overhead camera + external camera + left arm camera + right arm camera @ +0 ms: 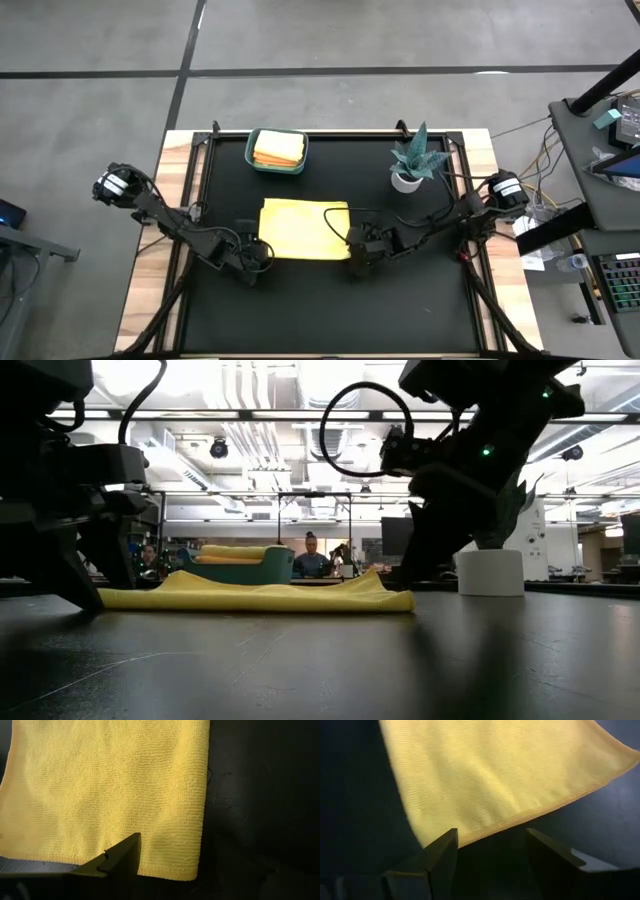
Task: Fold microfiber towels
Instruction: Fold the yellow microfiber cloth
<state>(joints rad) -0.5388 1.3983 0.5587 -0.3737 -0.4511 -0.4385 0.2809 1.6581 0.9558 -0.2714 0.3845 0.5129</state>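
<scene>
a yellow towel [305, 229] is spread flat on the black desk [420, 300], roughly at its middle, and it serves here as the landmark. a raised crease is seen running across its right part in the high view, and in the low view [260, 598] a small hump stands near that same end.

the left tool [256, 258] is found low at the near left corner of the yellow towel. in the left wrist view only one dark finger [117, 860] is shown, its tip lying over the towel's hem [100, 795]; whether this tool is released or clenched cannot be told.

the right tool [358, 254] is placed at the near right corner of the yellow towel. in the right wrist view [490, 855] its two fingers are seen parted and released, with bare desk between them and the towel's edge [495, 775] just beyond the tips; nothing is grasped.

behind the yellow towel, toward the far edge of the desk, a teal bin [276, 152] is set, and folded towels [278, 149], orange and yellow, are stacked inside it. to the far right of the yellow towel a small plant in a white pot [414, 162] is stood. in the low view a person [310, 558] is seen in the room beyond the desk.
</scene>
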